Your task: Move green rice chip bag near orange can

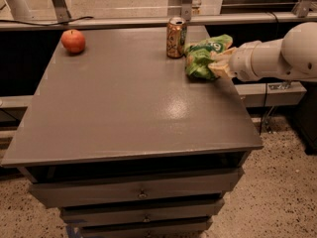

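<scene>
Nearest me is the stack of drawers [138,192] under the counter [124,108], and then a wide bare stretch of grey top. Past that, on the far right side, my tool [218,66] reaches in from the right edge and is opening at the right-hand end of the green rice chip bag [200,58], as far as I can make out.

The bag is crumpled where I held it. I judge it to be light, soft and crinkly, and the chips inside will be brittle. A pinch on the empty film at the end seam suits it better than a squeeze across the filled middle. The foil will likely be slick, so a firm pinch matters.

Its long axis runs obliquely, from the near end low on the counter up to the far end towards the back right corner. The labelled face is turned up and to the left.

Just beside its left edge stands the orange can [176,31], upright. I cannot tell whether they touch. An apple [73,40] sits at the far left, well apart.
</scene>
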Robot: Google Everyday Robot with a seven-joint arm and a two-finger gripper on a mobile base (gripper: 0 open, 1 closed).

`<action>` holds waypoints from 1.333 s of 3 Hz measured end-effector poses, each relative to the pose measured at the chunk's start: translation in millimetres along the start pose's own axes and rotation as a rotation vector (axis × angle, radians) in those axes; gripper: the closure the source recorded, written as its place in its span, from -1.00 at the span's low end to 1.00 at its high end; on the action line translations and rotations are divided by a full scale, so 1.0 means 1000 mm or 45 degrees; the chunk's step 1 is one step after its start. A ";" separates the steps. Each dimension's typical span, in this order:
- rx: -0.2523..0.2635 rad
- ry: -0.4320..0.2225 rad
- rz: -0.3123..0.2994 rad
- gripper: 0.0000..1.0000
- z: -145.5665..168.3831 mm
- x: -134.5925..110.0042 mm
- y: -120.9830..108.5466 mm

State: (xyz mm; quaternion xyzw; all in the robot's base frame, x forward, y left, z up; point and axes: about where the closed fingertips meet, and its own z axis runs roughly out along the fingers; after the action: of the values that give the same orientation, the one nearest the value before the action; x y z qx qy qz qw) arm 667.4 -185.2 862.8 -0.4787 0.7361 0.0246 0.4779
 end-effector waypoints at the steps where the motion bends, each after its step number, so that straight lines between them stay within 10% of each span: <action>1: -0.031 -0.009 0.006 -0.76 0.006 -0.013 0.008; 4: -0.074 -0.051 0.023 -1.00 -0.012 -0.051 0.020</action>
State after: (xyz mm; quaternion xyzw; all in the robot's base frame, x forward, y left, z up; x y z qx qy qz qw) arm 648.6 -145.4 898.3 -0.4851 0.7297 0.0601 0.4781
